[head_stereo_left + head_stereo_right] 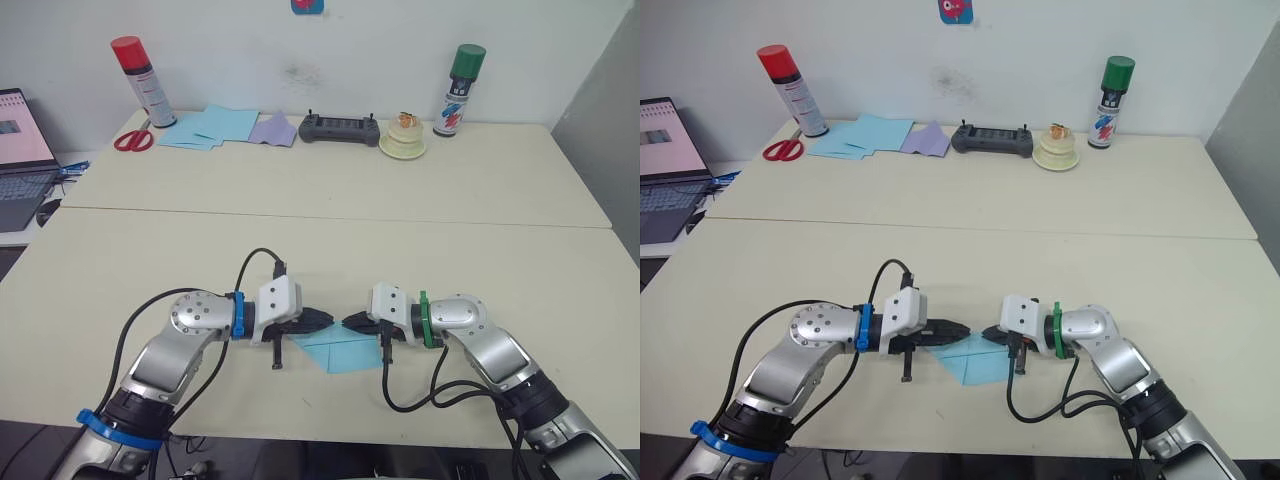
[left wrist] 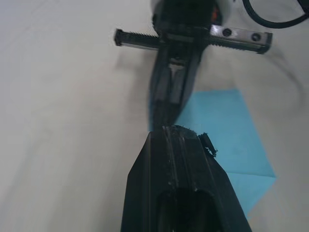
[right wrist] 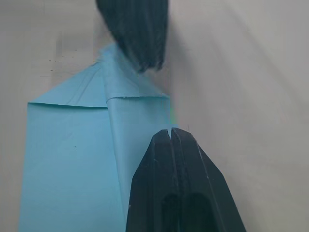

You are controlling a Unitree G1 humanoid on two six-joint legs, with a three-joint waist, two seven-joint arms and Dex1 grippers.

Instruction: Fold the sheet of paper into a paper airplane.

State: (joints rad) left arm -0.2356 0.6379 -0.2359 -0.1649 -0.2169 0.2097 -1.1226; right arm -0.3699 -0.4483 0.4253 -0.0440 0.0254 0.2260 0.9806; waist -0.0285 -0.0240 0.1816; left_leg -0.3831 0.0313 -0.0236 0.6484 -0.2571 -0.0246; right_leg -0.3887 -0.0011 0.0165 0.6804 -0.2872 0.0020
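The left gripper (image 1: 322, 320), its 2 black fingers pressed together with nothing between them, points inward over the near edge of the cream table (image 1: 500, 190), its tip at the far edge of the sheet of paper (image 1: 340, 349), a thin light blue piece already folded into a small multi-layer shape lying flat just below and between both tips. Directly opposite, almost tip to tip with it, the right gripper (image 1: 352, 321) also has its 2 fingers closed on nothing, resting at the same far edge of the paper; in its wrist view the fingers (image 3: 175, 159) lie along a raised lengthwise flap, with 2 slanted corner folds meeting ahead of them near the other gripper. The step in hand looks like pressing a crease along that edge. To do it well, each closed tip should probably bear straight down on the fold line and slide outward from the middle, keeping 1 tip pinning the layers so the thin sheet does not skate or spring open, and keeping the edges aligned before flattening.
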